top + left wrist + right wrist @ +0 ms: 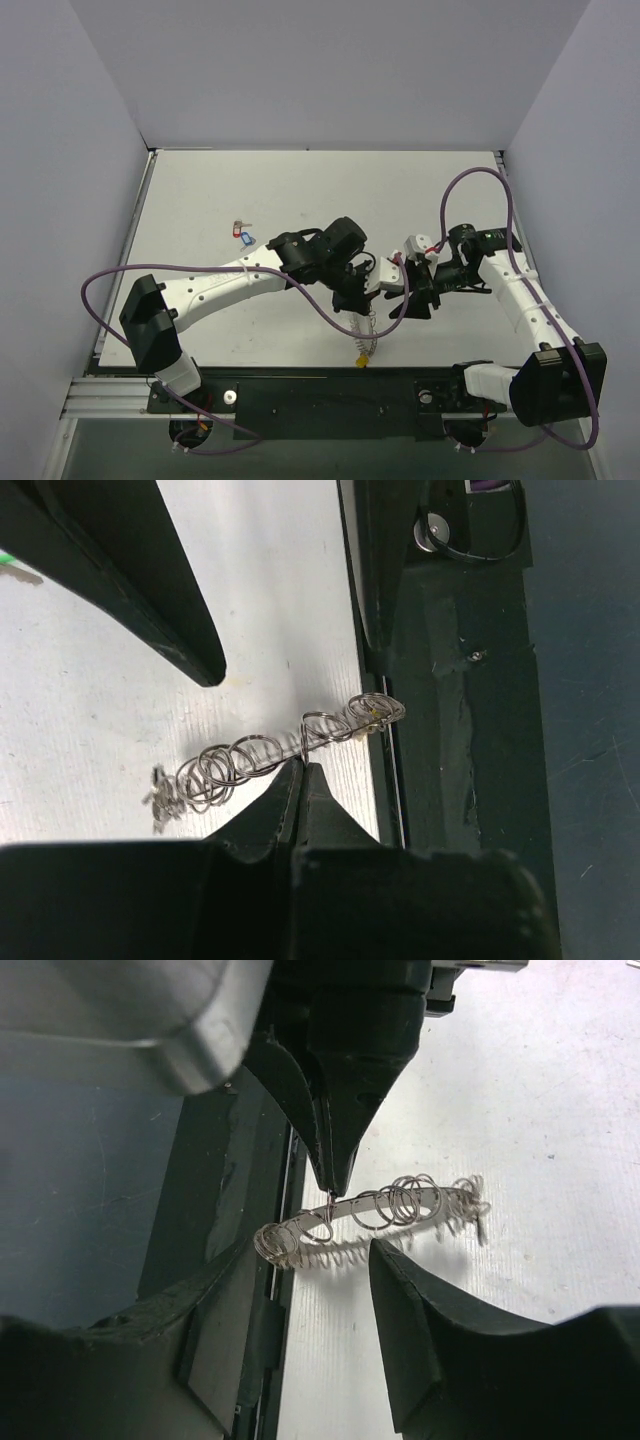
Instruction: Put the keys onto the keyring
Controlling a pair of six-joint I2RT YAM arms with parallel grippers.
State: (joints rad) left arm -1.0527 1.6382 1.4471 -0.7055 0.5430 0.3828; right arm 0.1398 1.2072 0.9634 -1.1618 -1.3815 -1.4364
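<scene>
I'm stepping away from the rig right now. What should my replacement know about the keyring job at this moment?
Left gripper: shut, pinching the keyring by the near edge of the table.
Right gripper: open, fingers either side of the ring, holding nothing.
Keys: a red-tagged and a blue-tagged one lie on the table, off to the left of both grippers.
Done: ring is gripped.
Left: fetch the keys and thread them on; none seen on it yet.

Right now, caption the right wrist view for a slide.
Left gripper pinches the keyring, right gripper open close beside it.
</scene>
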